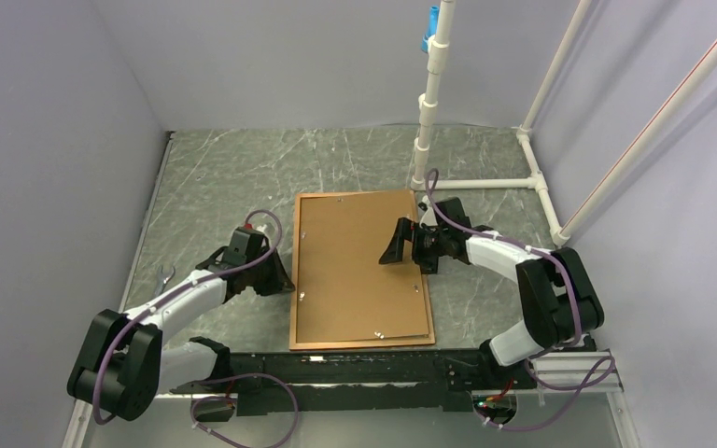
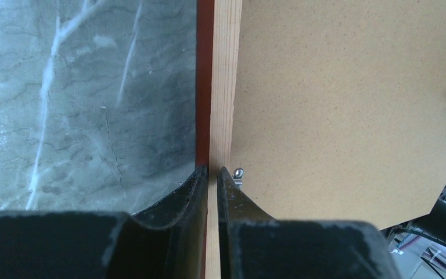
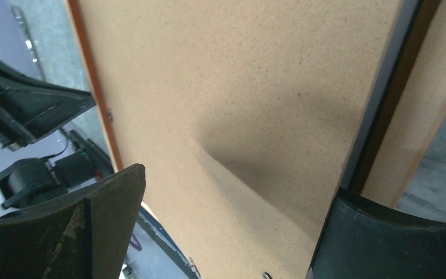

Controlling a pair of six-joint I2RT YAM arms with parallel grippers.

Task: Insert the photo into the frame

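Pinching frame [image 2: 223,87] edge, left hand [image 2: 213,172].

Orange-brown frame [image 2: 225,87], speckled tan backing board [image 1: 359,271], grey-green white-veined marbled table [image 1: 224,177].

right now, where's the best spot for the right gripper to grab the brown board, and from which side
Probably its right long edge, coming in from the right. The board lies flat over the frame, so only an edge offers a pinch, and the right wrist view shows a dark gap along that edge. The open right gripper hangs just there.
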